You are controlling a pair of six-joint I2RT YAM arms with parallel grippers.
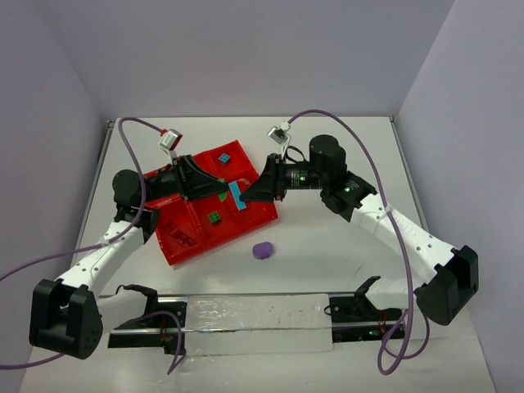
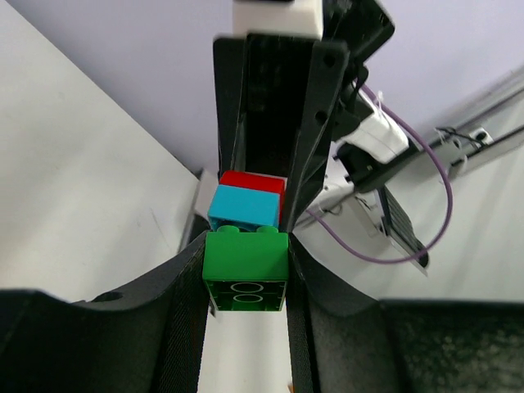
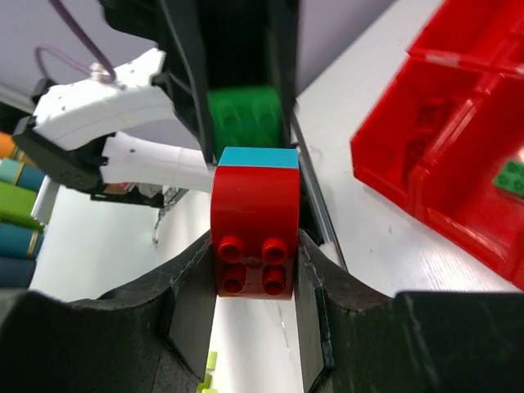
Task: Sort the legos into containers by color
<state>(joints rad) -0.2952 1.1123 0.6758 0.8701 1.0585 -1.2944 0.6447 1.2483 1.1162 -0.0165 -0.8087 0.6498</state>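
- From above, the two arms meet over the right part of the red tray [image 1: 255,215]. Only a sliver of teal shows between their tips, so this view cannot tell what each one holds.
- The left wrist camera settles it: the left gripper [image 2: 246,274] is closed tight on a green brick [image 2: 246,260], its fingers pressed against both sides. A teal brick [image 2: 244,210] sits just beyond the green one, with a gap between them.
- The right wrist camera sees the same bricks from the other end. The right gripper [image 3: 254,264] is clamped just as tightly on a red brick [image 3: 254,214], studs toward the lens. The teal brick is next and the green one is last, deep between the opposing fingers.
- So only the teal and red bricks are joined — the green one is separate. They are held off the tray, with one gripper at each end.
- Only the top view shows the sorted pieces together: a loose teal lego [image 1: 224,157] lies in a compartment at the tray's far corner. A loose green lego [image 1: 214,218] lies in a compartment nearer the arms.
- Dark red pieces [image 1: 182,237] lie in the near-left compartment — their shape is hard to make out.
- A purple lego [image 1: 263,250] lies alone on the white table [image 1: 327,246], just beyond the tray's near edge and apart from it. Neither wrist camera catches it.
- The right wrist view also shows a corner of the tray and the edge of the loose green lego inside it.
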